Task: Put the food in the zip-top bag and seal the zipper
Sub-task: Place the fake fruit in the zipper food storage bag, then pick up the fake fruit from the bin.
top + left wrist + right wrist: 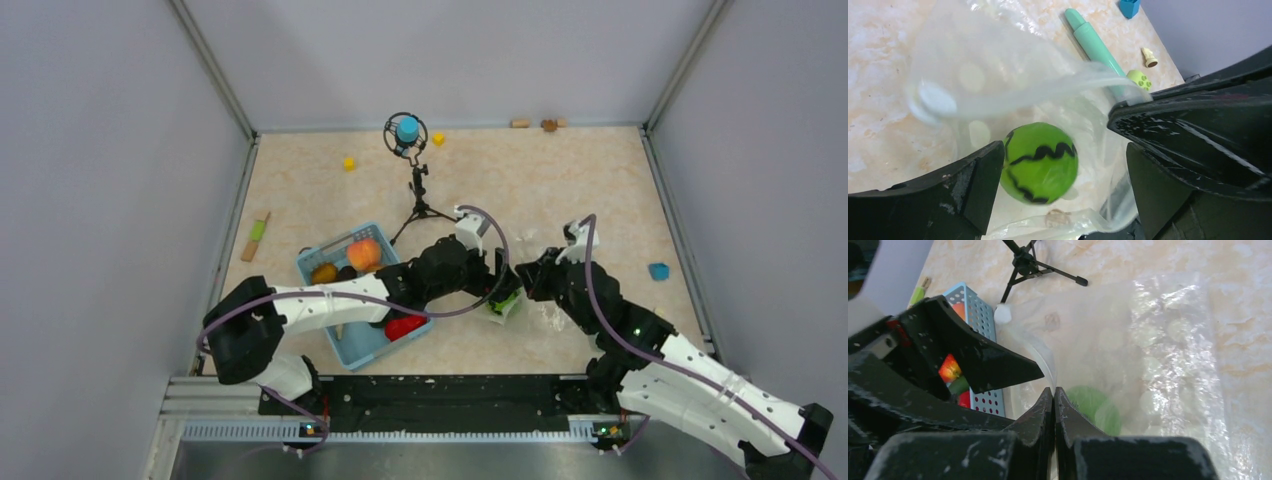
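Green ball (pixel 1039 162) sits inside the dotted bag (pixel 1168 340), by the middle of the table's near edge. Left claw (pixel 1063 155) hangs around it, spread wide, gripping nothing. Right claw (pixel 1054 395) is pressed together, pinching the bag's rim. Other food waits in the blue basket (pixel 362 345) just left. Risk: if that rim slips free, the mouth sags shut and the next piece bounces off.
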Tool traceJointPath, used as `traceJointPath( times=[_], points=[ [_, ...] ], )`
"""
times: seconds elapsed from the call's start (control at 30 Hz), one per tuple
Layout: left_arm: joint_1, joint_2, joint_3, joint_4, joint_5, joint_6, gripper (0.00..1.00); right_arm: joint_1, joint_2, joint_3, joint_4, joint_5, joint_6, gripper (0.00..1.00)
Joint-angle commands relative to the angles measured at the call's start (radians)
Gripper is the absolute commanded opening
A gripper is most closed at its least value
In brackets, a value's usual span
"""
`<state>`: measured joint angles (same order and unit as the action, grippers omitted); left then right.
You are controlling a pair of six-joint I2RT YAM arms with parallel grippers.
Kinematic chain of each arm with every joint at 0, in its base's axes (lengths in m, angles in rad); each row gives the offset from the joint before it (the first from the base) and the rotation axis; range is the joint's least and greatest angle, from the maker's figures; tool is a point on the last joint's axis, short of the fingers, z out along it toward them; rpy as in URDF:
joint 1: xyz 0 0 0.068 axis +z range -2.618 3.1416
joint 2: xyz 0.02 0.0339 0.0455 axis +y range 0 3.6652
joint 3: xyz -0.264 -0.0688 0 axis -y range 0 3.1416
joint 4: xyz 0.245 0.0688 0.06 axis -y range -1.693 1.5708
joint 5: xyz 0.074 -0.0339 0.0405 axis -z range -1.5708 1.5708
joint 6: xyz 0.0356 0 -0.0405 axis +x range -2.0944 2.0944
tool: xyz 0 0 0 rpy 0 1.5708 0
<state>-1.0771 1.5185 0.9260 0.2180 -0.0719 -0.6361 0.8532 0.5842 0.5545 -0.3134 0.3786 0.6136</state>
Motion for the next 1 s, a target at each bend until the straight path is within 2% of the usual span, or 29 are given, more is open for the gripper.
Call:
traceJointPath(
  times=[0.0, 0.23, 0.37, 0.47, 0.67, 0.87, 0.97],
  points=[
    [-0.009, -0.093, -0.006, 0.038, -0.014, 0.016, 0.97, -0.006, -0.021, -0.005, 0.051, 0.022, 0.015, 0.0],
    [-0.014, -0.205, -0.065, 0.011, -0.012, 0.033, 0.97, -0.006, -0.036, -0.006, 0.041, 0.038, 0.031, 0.0],
    [-0.014, -0.302, -0.106, -0.06, -0.078, 0.034, 0.97, -0.006, -0.059, -0.013, 0.043, 0.043, 0.04, 0.0],
    [-0.014, -0.387, -0.136, -0.15, -0.184, 0.017, 0.97, -0.006, -0.101, -0.024, 0.055, 0.047, 0.046, 0.0],
    [-0.014, -0.504, -0.183, -0.398, -0.543, -0.099, 0.97, -0.006, -0.21, -0.022, 0.063, 0.03, 0.042, 0.0],
    [-0.005, -0.598, -0.189, -0.646, -0.734, -0.217, 0.97, -0.006, -0.262, 0.03, 0.045, -0.02, 0.051, 0.0],
    [0.054, -0.612, -0.196, -0.751, -0.747, -0.304, 0.97, -0.006, -0.25, 0.038, 0.025, 0.017, 0.048, 0.0]
  ],
)
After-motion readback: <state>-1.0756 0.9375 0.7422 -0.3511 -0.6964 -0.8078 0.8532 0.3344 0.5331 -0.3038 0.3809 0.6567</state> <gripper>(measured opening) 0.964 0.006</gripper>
